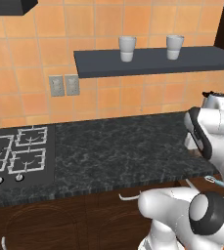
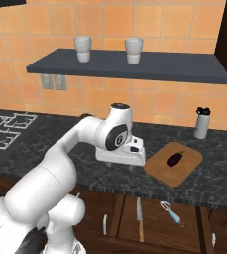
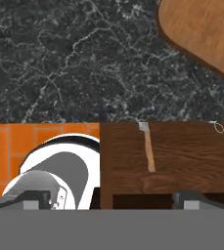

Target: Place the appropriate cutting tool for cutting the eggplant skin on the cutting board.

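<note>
— On the dark counter (image 2: 219,183), where's the eggplant (image 2: 174,158)?
— Lying on the wooden cutting board (image 2: 184,171), right of the arm; a white bottle (image 2: 201,123) stands behind.
— And the gripper (image 2: 131,166)?
— Hovering beside the board, fingers spread wide, holding nothing.
— Any tools?
— A knife (image 2: 139,217) and what looks like a peeler (image 2: 172,213) lie in the open drawer below.

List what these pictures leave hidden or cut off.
- Cutting board: hand view, cut off by the top and right edges; only a corner shows.
- Peeler: left base view, handle's end hidden behind the white arm.
- Gripper: right base view, fingers partly hidden beneath the hand.
</note>
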{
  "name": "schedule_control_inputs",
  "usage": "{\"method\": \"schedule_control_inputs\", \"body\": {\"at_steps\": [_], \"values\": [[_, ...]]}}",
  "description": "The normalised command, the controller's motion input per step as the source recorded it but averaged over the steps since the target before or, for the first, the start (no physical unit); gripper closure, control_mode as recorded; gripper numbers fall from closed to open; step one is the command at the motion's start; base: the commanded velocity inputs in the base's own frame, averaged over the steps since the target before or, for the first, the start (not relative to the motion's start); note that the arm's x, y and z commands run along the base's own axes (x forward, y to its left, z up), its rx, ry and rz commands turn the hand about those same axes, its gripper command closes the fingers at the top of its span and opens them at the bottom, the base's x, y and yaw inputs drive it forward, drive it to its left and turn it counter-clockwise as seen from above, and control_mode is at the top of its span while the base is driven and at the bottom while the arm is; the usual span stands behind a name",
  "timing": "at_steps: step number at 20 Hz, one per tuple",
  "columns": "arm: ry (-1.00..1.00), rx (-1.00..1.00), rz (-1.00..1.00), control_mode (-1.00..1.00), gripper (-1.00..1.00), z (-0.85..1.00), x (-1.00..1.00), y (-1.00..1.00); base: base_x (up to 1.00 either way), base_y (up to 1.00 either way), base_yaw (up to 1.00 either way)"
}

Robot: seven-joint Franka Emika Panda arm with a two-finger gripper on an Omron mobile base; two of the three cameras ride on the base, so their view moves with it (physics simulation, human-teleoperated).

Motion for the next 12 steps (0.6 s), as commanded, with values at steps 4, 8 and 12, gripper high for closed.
{"method": "schedule_control_inputs", "body": {"at_steps": [4, 8, 12], "values": [[0.01, 0.05, 0.0, -1.0, -1.0, -0.25, -0.71, -0.81, 0.0, 0.0, 0.0], [0.01, 0.01, 0.0, -1.0, -1.0, -0.47, -0.63, -0.67, 0.0, 0.0, 0.0], [0.07, 0.01, 0.0, -1.0, -1.0, -0.44, -0.36, -0.5, 0.0, 0.0, 0.0]]}}
